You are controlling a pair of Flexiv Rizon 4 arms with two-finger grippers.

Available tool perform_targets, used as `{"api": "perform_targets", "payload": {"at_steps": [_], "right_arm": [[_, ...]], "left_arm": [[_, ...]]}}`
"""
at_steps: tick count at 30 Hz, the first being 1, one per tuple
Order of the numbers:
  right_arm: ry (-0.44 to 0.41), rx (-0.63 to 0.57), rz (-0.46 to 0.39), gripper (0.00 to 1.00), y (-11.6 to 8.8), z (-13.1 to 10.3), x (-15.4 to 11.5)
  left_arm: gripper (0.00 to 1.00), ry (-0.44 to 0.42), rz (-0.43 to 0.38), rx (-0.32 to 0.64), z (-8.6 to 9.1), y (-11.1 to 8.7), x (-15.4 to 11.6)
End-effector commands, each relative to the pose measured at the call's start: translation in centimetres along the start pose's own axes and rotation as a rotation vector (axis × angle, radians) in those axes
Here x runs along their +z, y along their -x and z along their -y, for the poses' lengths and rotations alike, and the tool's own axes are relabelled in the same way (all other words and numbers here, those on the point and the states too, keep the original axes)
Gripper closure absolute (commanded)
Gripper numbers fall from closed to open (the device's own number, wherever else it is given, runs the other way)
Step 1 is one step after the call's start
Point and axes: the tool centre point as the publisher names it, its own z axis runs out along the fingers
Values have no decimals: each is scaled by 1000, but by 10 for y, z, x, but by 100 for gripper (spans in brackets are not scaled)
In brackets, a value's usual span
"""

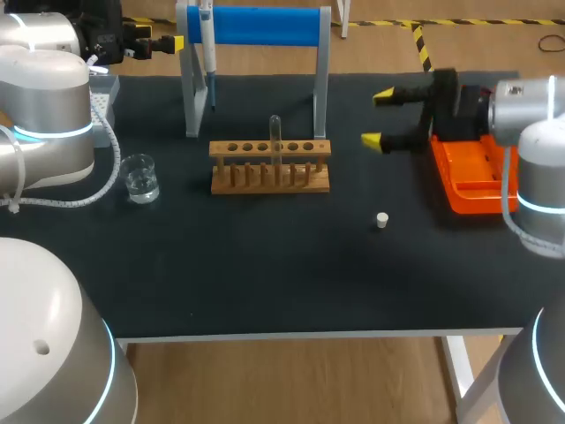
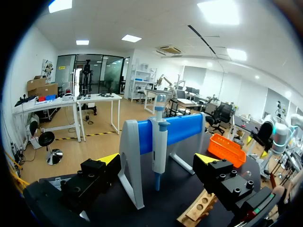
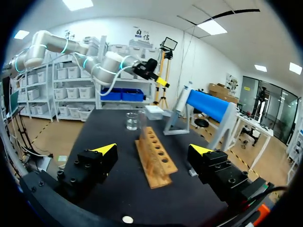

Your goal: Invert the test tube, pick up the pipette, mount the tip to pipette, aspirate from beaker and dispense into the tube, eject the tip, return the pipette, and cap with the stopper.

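A clear test tube [image 1: 275, 137] stands upright in the wooden rack [image 1: 269, 165] at mid-table. The pipette [image 1: 206, 44] hangs on the blue-barred stand [image 1: 256, 26] at the back. Left of the rack stands a glass beaker [image 1: 140, 177], and a small white stopper [image 1: 382, 220] lies to the rack's front right. My left gripper [image 1: 168, 44] is open at the back left, level with the pipette [image 2: 158, 142], which hangs ahead between its fingers. My right gripper [image 1: 378, 117] is open and empty right of the rack [image 3: 156, 158], pointing at it.
An orange tray lies under my right arm at the table's right. A pale box [image 1: 101, 88] sits at the back left beneath my left arm. The stand's grey legs [image 1: 192, 88] rise just behind the rack.
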Motion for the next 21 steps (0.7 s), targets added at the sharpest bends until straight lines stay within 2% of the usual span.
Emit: {"api": "perform_targets", "payload": {"at_steps": [1,4,6,19,21], "right_arm": [[51,-19,-30,0,-24,11,9],[58,-16,-61,0,-39,18,16],[36,-59,-94,0,-48,22,19],[36,-59,-94,0,-48,22,19],[36,-59,-94,0,-48,22,19]], "left_arm": [[0,-3,0,0,-1,0,0],[0,-3,0,0,-1,0,0],[0,-3,0,0,-1,0,0],[0,-3,0,0,-1,0,0],[0,-50,-58,43,-3,-14,-10]]}}
